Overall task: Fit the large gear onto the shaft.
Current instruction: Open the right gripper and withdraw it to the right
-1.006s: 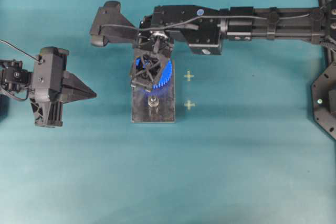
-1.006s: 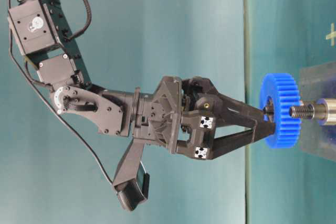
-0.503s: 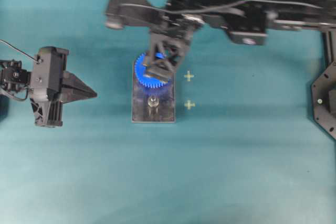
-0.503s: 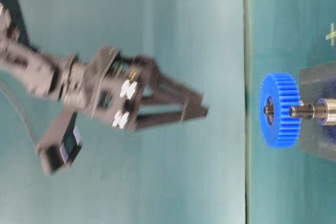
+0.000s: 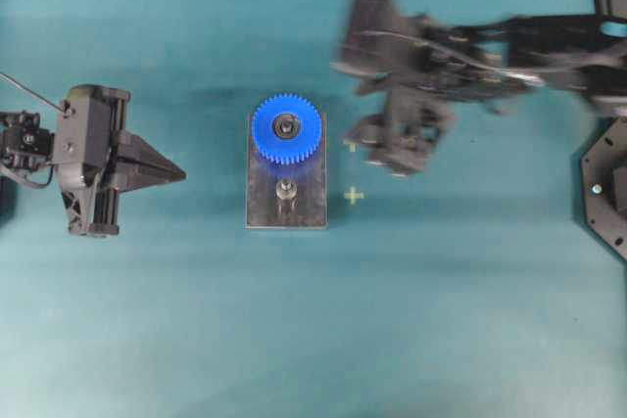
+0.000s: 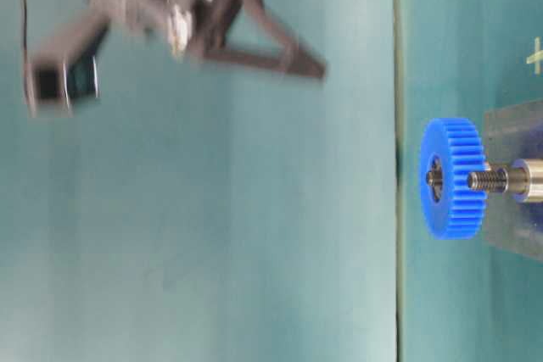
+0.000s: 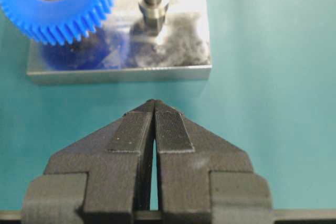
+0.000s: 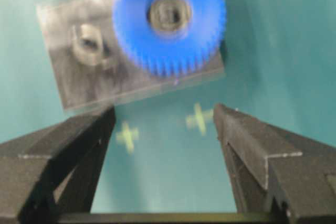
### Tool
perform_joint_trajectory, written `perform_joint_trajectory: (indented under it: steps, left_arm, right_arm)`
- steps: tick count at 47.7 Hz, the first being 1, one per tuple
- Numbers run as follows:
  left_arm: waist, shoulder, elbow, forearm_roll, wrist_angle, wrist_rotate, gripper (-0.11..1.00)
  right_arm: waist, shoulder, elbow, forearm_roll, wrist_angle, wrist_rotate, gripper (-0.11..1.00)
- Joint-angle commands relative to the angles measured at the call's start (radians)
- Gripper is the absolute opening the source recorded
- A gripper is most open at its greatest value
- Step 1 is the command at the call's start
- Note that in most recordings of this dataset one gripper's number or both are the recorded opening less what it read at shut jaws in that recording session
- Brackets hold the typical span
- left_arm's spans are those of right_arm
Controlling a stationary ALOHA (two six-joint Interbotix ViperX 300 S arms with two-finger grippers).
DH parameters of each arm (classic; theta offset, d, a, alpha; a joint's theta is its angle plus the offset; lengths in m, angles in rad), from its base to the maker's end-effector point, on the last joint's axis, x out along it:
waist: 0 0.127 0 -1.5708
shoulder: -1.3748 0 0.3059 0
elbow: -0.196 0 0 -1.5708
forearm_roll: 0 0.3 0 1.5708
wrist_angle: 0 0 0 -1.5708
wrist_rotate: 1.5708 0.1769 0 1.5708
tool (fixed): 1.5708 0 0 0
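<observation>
Seen from overhead, the left gripper [image 5: 179, 174] sits well to the left of the grey plate [image 5: 285, 212], its two black fingers pressed together to a point and holding nothing; its own wrist camera shows the ribbed pads [image 7: 131, 131] meeting just short of the plate's near edge. At the centre, the large gear [image 5: 286, 129] rests over the far end of the plate, a bright blue toothed wheel almost as wide as the plate itself, with a round silver-and-black hub at its middle. The tip of the shaft [image 5: 286, 126] shows through that hub, so the gear is seated on its peg and no gripper touches it. From table level the gear [image 6: 453, 178] stands clear of the plate's surface, its teeth crisp and even around the rim. A second, bare peg [image 5: 285, 191] rises from the plate just beside the gear, on the end nearer the camera, its threaded tip and collar plain in the left wrist view. The plate carries only these two pegs and the gear. Two pale cross marks [image 5: 354, 196] lie on the teal table [image 5: 313, 340] just right of the plate. Farther right, the right gripper [image 5: 392, 144] is blurred, apart from the plate; its wrist view shows the fingers [image 8: 247, 140] spread wide with nothing between them.
</observation>
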Motion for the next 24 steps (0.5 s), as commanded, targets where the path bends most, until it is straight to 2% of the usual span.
perform_joint_trajectory:
  steps: [1,7,16,24]
  left_arm:
    - [0.0,0.003,-0.015,0.005,-0.011,0.002,0.0]
    - [0.0,0.009,-0.023,0.005,-0.025,0.003,0.0]
    - [0.0,0.021,-0.032,0.003,-0.061,0.005,0.0]
    - [0.0,0.048,-0.034,0.003,-0.092,0.002,0.0]
  right_arm:
    - [0.012,-0.071,0.054,0.002,-0.035,0.009,0.8]
    - [0.035,-0.127,0.15,0.002,-0.109,0.003,0.8]
    - [0.089,-0.198,0.253,0.002,-0.229,0.0,0.8]
    - [0.106,-0.278,0.344,0.002,-0.348,0.005,0.8]
